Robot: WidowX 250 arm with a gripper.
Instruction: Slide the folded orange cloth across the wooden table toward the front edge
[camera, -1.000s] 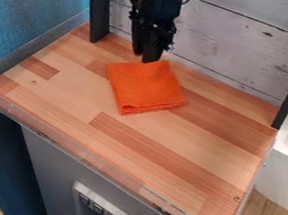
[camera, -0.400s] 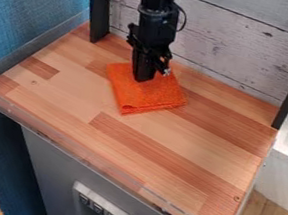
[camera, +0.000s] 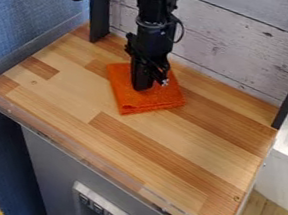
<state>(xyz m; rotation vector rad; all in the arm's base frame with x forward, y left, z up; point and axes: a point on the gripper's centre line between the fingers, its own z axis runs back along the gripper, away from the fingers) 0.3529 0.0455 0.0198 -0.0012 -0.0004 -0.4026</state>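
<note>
the orange cloth [camera: 129, 102] lies folded into a rough square, toward twelve o'clock on the wooden surface [camera: 73, 104]. the black pincer [camera: 141, 86] hangs down over the middle of it; whether it is apart, together or clamped on fabric, i cannot tell, nor whether it presses on the cloth. a whitewashed plank panel [camera: 229, 46] stands behind at twelve o'clock.

this should handle as something light, soft and floppy, with nothing fragile about it; the weave looks grippy rather than slick. a pinch near the middle would likely gather a ridge and let the corners droop. the seven o'clock corner seems a good hold too, though a shallow bite there might catch just the top layer and unfold it.
</note>
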